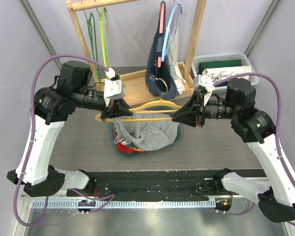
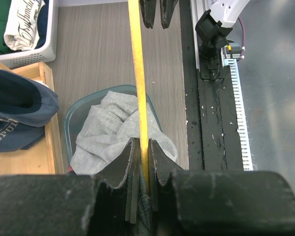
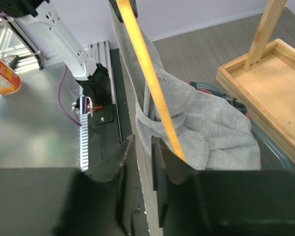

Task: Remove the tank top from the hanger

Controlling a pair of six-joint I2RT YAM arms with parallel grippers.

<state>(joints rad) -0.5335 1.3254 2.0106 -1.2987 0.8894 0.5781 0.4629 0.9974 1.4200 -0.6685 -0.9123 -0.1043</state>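
1. Tank top (image 1: 150, 132), seen from above, hangs off the yellow hanger (image 1: 152, 104) and sags into the basket (image 1: 113, 142) below. The hanger lies sideways, with the left gripper (image 1: 108, 114) and right gripper (image 1: 177, 118) at its two ends.
2. Left wrist: the jaws are pinched tight on the hanger bar, which runs straight away from them.
3. Right wrist: the jaws are nearly closed. I cannot tell if they hold bar or cloth. The cloth is right beside them, and the wooden rack (image 3: 265, 83) is off to one side.

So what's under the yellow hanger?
Under the yellow hanger, the grey tank top droops into a teal basket. A red thing peeks out; the basket's bottom is covered.
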